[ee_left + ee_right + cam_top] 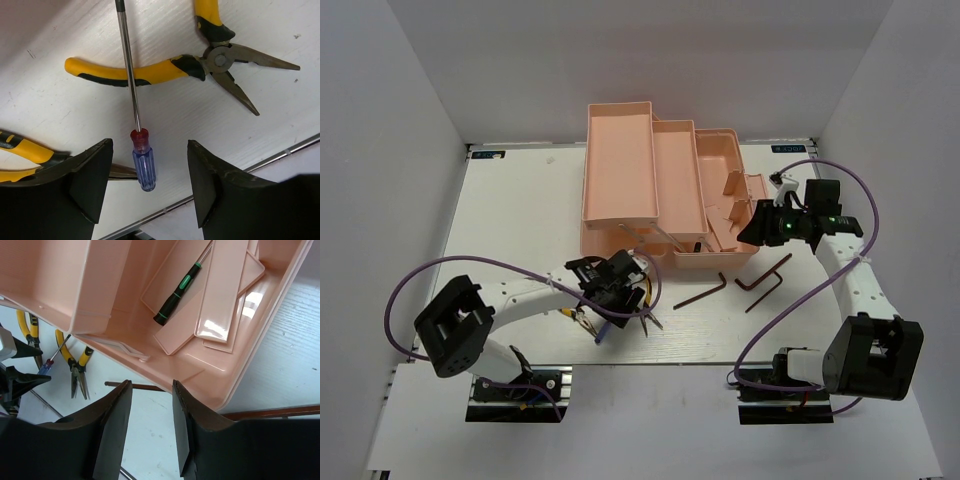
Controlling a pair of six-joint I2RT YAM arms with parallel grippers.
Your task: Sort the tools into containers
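Observation:
The salmon-pink toolbox (620, 170) stands open at the table's back, its trays folded out. A green-black tool (177, 292) lies in its bottom compartment (240, 365). My left gripper (620, 290) is open and empty, just above the blue-handled screwdriver (144, 167), whose handle lies between the fingers. Yellow-handled pliers (200, 65) lie open beyond it, and a second pair (20, 150) shows at the left. My right gripper (151, 387) is open and empty, above the toolbox's front right corner. Three dark hex keys (700, 293) (765, 275) lie in front of the toolbox.
White walls close in the table on three sides. A metal strip (240, 172) marks the table's near edge by the screwdriver. Purple cables (480, 265) loop over both arms. One hex key (137, 386) lies under my right fingers.

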